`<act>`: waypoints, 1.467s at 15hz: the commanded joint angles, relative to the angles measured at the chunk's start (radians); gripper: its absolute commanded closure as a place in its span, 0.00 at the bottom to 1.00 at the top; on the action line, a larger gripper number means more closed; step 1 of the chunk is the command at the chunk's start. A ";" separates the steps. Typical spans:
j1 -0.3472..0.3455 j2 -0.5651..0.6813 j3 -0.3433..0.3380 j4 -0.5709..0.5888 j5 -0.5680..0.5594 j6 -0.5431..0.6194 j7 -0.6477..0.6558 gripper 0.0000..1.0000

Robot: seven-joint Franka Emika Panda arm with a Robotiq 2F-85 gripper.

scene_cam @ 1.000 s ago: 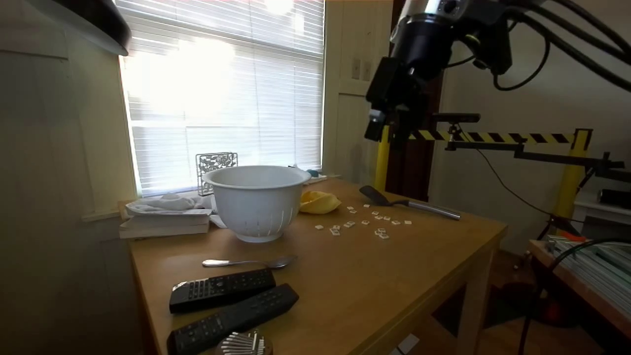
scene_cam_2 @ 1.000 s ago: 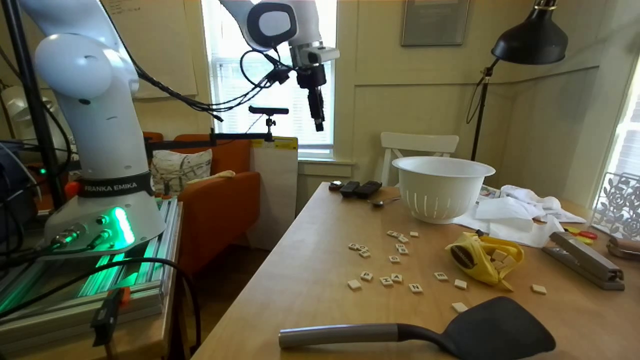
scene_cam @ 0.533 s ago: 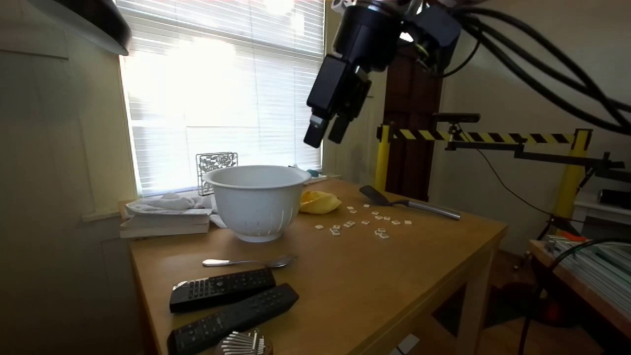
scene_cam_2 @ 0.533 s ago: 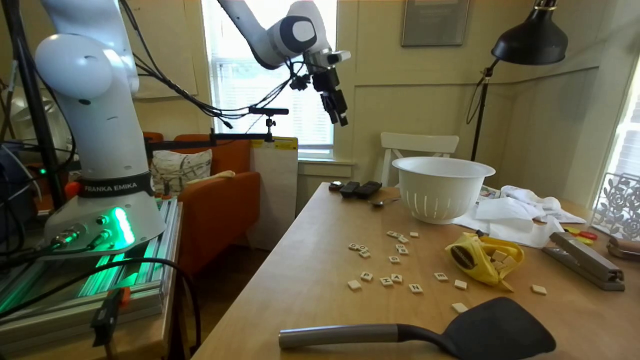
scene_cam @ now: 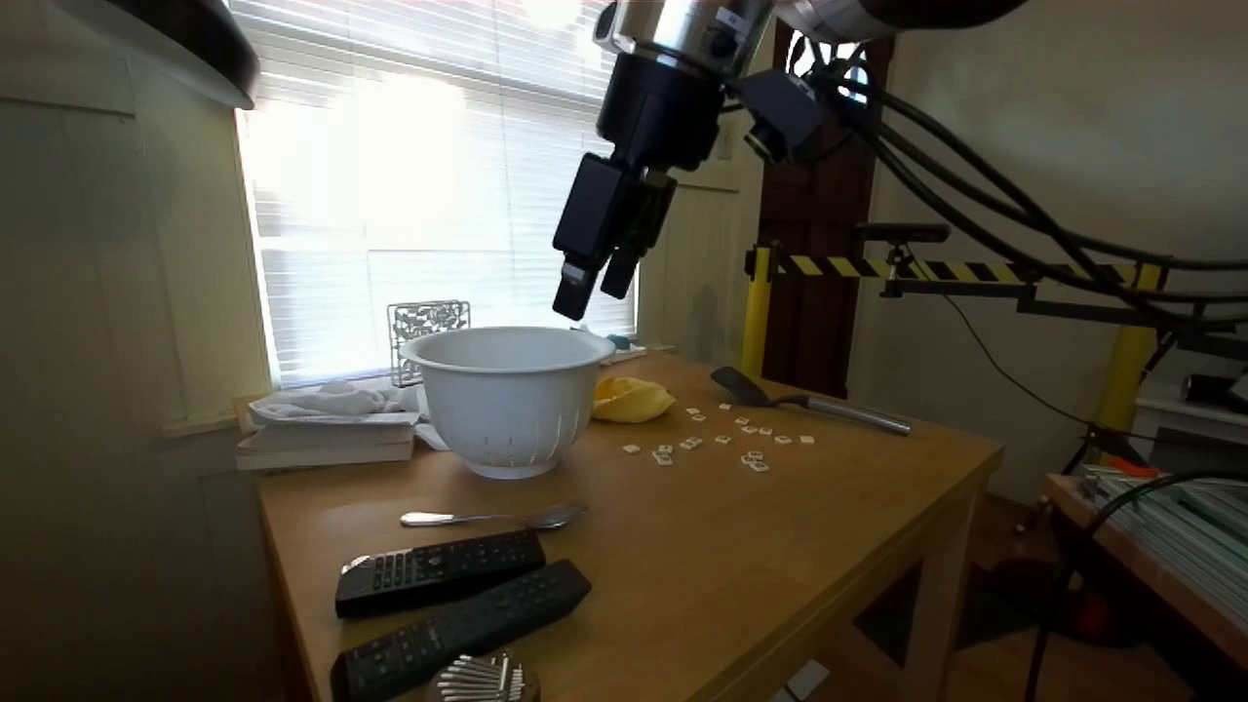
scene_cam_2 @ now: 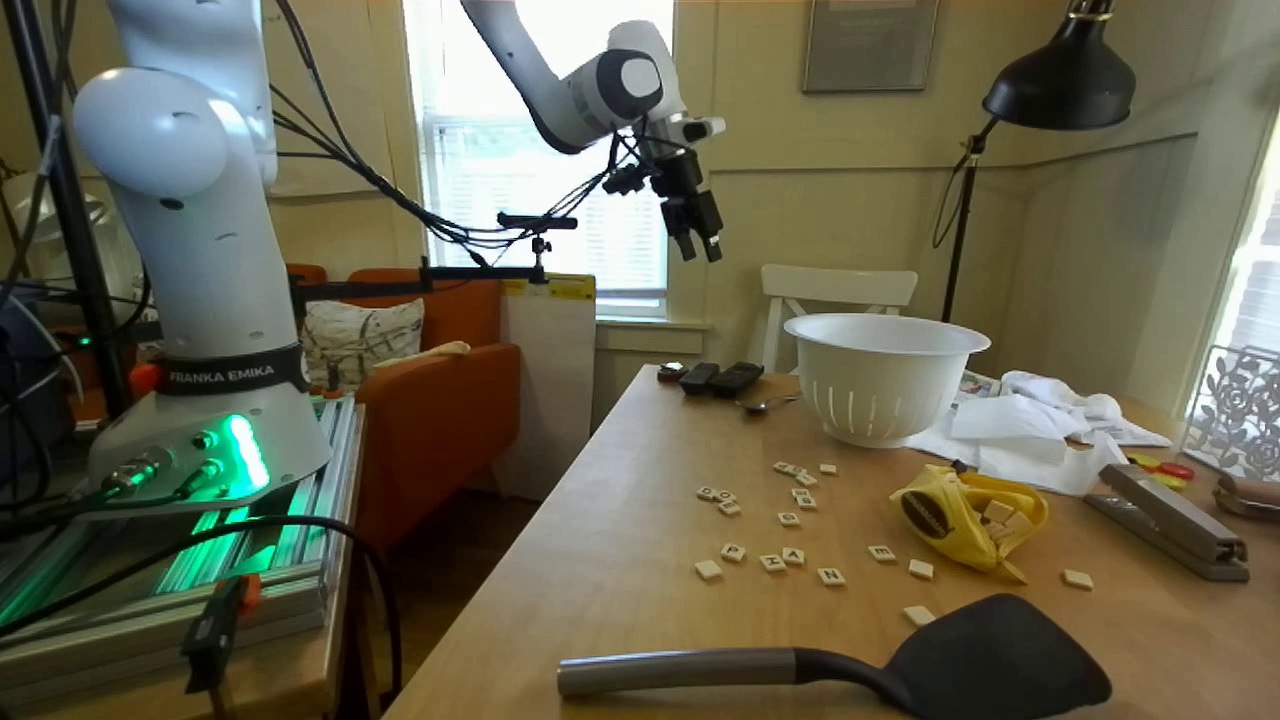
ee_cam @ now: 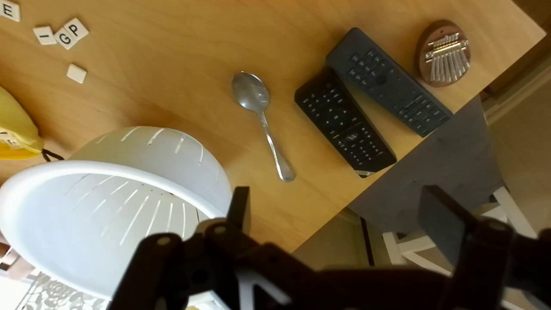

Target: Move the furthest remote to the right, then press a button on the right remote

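Observation:
The furthest remote, also the right remote, is a short black bar with small light-marked buttons. It lies on the table beside the spoon in the wrist view [ee_cam: 344, 125] and in both exterior views [scene_cam: 444, 570] [scene_cam_2: 737, 379]. A longer, greyish-faced remote [ee_cam: 387, 82] lies close beside it at an angle; their ends nearly meet at the top in the wrist view. It also shows in both exterior views [scene_cam: 463, 629] [scene_cam_2: 698, 378]. My gripper [ee_cam: 335, 196] is open and empty, high above the table, over the bowl's rim side in an exterior view [scene_cam: 594, 291] and in mid-air [scene_cam_2: 701, 250].
A white colander bowl [ee_cam: 181, 150] stands beside a spoon [ee_cam: 264, 116]. A small thumb piano [ee_cam: 445, 56] lies past the longer remote near the table edge. Letter tiles [scene_cam_2: 790, 555], a yellow pouch [scene_cam_2: 965, 515], a spatula [scene_cam_2: 830, 665] and a stapler [scene_cam_2: 1170, 525] lie farther along.
The arm has swung toward the bowl side: leftward and lower in one view's frames, rightward in the others. The gripper has tilted and its two fingers now show apart. Table objects have not moved.

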 commanded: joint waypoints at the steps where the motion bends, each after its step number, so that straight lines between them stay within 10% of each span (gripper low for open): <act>1: 0.060 0.047 -0.082 0.001 -0.156 0.127 0.074 0.00; 7: 0.135 0.284 -0.190 0.182 -0.552 0.274 0.371 0.00; 22: 0.166 0.620 -0.193 0.443 -0.522 0.262 0.300 0.00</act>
